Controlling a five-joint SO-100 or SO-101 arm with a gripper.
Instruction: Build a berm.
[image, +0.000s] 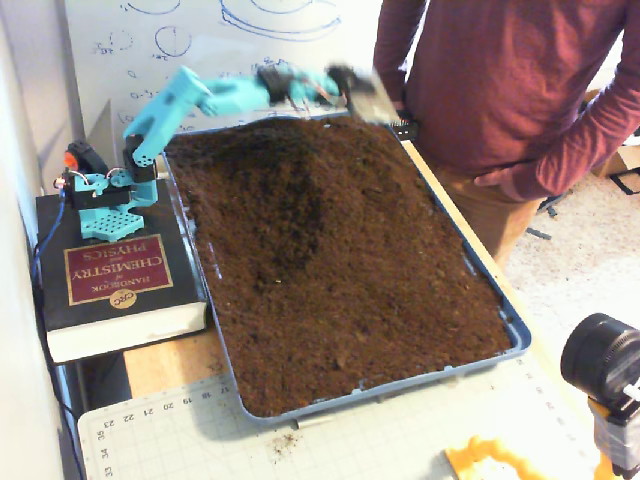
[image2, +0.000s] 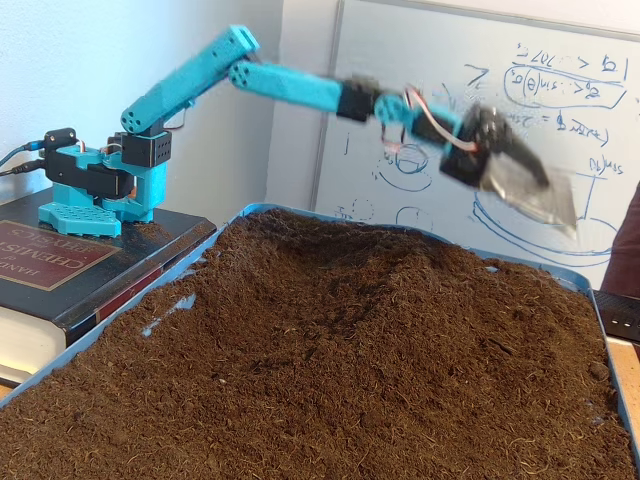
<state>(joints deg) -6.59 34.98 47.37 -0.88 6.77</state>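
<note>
A blue tray (image: 376, 394) holds loose dark-brown soil. Toward its back the soil rises into a hump, the berm (image: 355, 180), also seen as a low mound (image2: 345, 250) in the other fixed view. A shadowed hollow (image: 285, 215) lies beside it. The turquoise arm stretches out flat over the tray's far edge. My gripper (image: 360, 88) (image2: 530, 190) carries a silvery scoop blade and hangs in the air above the far corner, clear of the soil. It is motion-blurred in both fixed views, so how the jaws stand does not show.
The arm's base (image: 100, 195) stands on a thick black book (image: 115, 275) left of the tray. A person in a red shirt (image: 500, 90) stands at the tray's right side. A whiteboard (image2: 480, 120) is behind. A cutting mat (image: 400, 440) and a black camera (image: 605, 360) lie in front.
</note>
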